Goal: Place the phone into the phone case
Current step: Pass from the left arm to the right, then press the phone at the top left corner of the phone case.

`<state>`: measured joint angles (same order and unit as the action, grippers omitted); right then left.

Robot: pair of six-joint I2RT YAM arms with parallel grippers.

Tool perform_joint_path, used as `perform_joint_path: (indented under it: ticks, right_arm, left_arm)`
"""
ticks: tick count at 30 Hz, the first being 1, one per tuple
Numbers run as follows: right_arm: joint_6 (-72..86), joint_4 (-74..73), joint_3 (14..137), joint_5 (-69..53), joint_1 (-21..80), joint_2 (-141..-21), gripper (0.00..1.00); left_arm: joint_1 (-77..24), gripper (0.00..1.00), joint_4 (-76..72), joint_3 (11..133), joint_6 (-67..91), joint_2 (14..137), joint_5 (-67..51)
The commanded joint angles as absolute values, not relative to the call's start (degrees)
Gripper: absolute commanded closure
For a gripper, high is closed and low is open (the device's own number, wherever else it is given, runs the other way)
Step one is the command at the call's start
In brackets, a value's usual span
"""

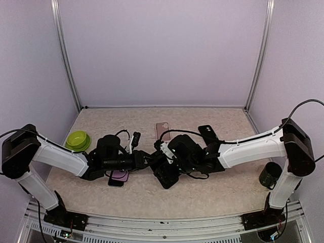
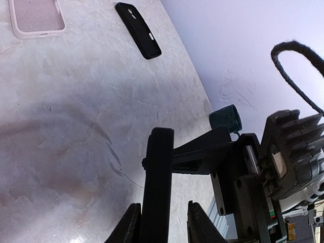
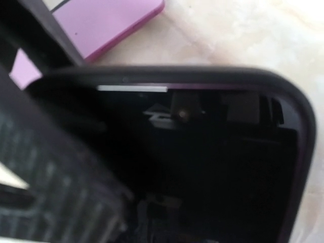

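Observation:
A black phone case (image 1: 166, 178) hangs over the middle of the table between my two arms. In the right wrist view the case (image 3: 202, 167) fills the frame, and a dark glossy phone face (image 3: 212, 182) sits inside its rim. My right gripper (image 1: 165, 169) clasps the case across its width, its jaws hidden in its own view. In the left wrist view the case (image 2: 157, 172) stands edge-on between the fingers of my left gripper (image 2: 163, 205). One finger rests against it and the other stands apart, so that gripper is open.
A purple phone-sized slab (image 1: 120, 175) lies under my left arm. Further back are a pink case (image 1: 163, 130) and a black phone-shaped piece (image 1: 208, 133). A green bowl (image 1: 77, 139) sits at the left, a dark cup (image 1: 270, 174) at the right.

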<state>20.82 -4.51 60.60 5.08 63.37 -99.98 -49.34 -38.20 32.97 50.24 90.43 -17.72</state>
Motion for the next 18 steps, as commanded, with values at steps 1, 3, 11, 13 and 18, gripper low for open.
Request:
perform_joint_path:
  ticks: [1,3,11,13,18]
  right_arm:
    - [22.3,-4.1,60.4,8.2,63.8,-99.3,0.31]
    - [22.7,-4.5,60.6,8.7,63.7,-99.2,0.31]
    - [25.1,-5.3,60.9,8.1,62.8,-98.9,0.31]
    - [25.7,-5.1,61.0,7.7,62.7,-98.8,0.31]
    - [27.0,-5.5,61.7,7.7,62.6,-98.9,0.31]
  left_arm:
    - [-49.0,0.69,-41.9,32.0,50.7,88.1,-18.1]
    - [-49.0,0.68,-42.0,31.8,50.7,88.0,-18.1]
    - [-48.9,0.75,-43.7,30.7,50.9,87.7,-17.8]
    - [-48.8,0.82,-43.9,30.8,51.0,87.9,-17.6]
    - [-48.1,1.0,-43.7,31.7,51.1,88.4,-17.1]
